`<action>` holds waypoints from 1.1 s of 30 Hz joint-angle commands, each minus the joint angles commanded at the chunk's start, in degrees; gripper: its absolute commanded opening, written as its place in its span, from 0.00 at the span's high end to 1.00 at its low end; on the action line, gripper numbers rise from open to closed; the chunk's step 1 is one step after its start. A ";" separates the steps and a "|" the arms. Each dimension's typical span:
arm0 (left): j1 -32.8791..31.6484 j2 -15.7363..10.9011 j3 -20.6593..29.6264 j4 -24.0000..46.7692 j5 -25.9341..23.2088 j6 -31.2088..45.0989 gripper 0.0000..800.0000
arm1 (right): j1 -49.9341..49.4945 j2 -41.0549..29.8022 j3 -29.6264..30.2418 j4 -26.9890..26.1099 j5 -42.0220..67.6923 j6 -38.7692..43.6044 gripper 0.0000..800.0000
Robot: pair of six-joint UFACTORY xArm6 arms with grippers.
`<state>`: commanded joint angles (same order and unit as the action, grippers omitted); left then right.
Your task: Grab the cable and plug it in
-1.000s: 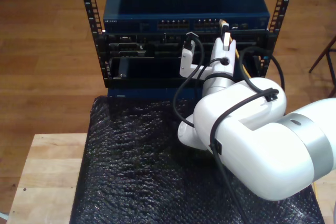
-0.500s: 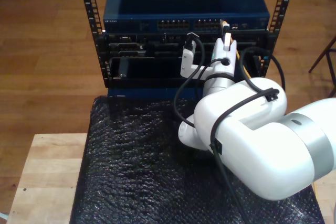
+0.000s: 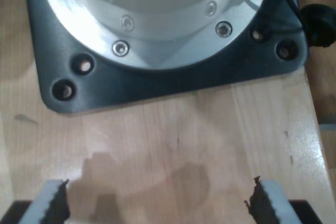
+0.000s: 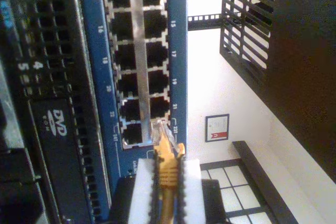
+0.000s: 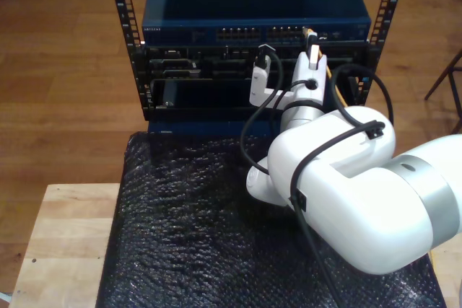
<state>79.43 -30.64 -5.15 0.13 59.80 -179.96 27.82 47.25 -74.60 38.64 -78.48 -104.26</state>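
Barely nudged toward the switch (image 5: 256, 16), my second gripper (image 4: 167, 179) pinches the light, floppy cable (image 4: 167, 174) behind its seemingly brittle plug (image 4: 159, 128); my first gripper (image 3: 157, 203) gapes empty

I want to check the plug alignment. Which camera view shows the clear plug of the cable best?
The second wrist view: the clear plug sits right at a port of the blue switch, with my second gripper shut on the cable. In the exterior view the cable looks tiny.
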 joint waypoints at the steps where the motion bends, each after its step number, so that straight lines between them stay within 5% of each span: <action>1: 0.00 0.00 0.00 0.00 0.00 0.00 0.00 | 0.00 -0.09 0.00 0.00 0.00 0.00 1.00; 33: 0.00 0.00 0.00 0.00 0.00 0.09 0.00 | 0.09 0.09 -0.35 -0.09 0.09 0.00 1.00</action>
<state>79.43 -30.64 -5.15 0.13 59.80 -179.87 27.91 47.34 -74.96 38.55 -78.40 -104.26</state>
